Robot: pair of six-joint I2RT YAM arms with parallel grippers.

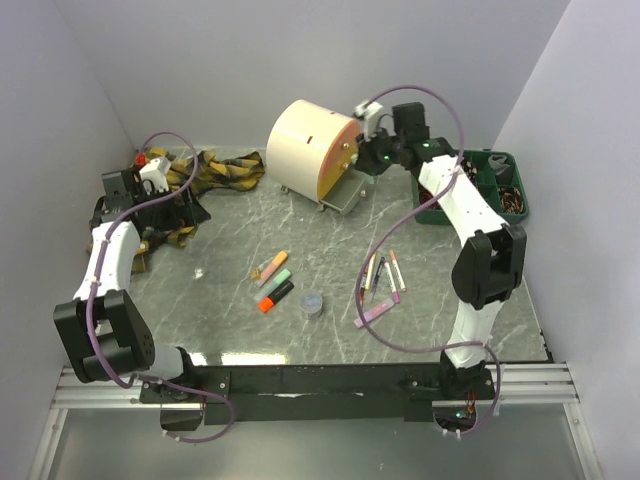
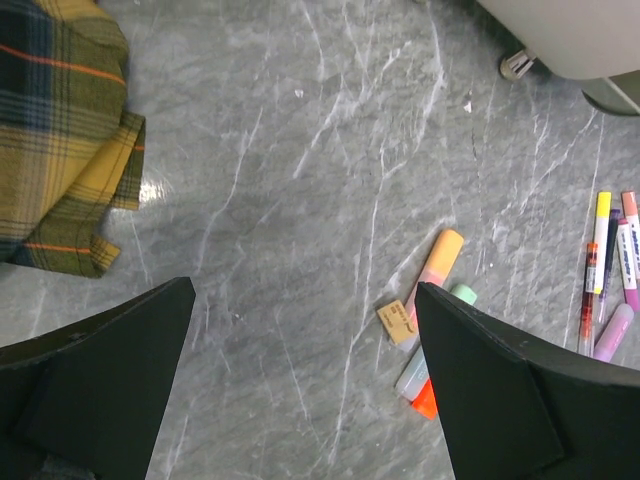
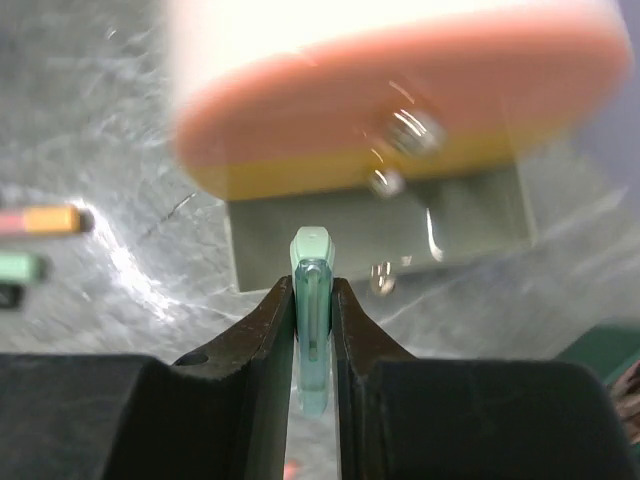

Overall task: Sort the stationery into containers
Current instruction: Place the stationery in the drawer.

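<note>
Entry: sorting scene, grey marble surface [image 1: 230, 220].

- Right end effector [image 3: 312, 300]: jaws nearly closed, clamped on a thin pale green pen [image 3: 311, 330] that stands up between them. It is held near the far edge, just in front of the cream cabinet [image 1: 305, 145] and its orange drawer face [image 3: 400, 110], above a grey open box [image 3: 470, 215] at the cabinet's foot.
- Left end effector [image 2: 300, 400]: jaws fully spread, holding nothing, over bare surface near the left edge beside the plaid cloth [image 2: 60, 150].
- Loose stationery mid-surface: orange highlighter [image 1: 272, 265], green highlighter [image 1: 277, 279], black-and-red highlighter [image 1: 276, 297], round grey tin [image 1: 313, 304], and a cluster of thin pens [image 1: 385, 280].
- Dark green tray [image 1: 500, 165]: far right corner.

Risks: the narrow grip may let the pen pivot or slip; a release off-centre could bounce it off the box rim onto the surface; a knock could shift the cabinet.
</note>
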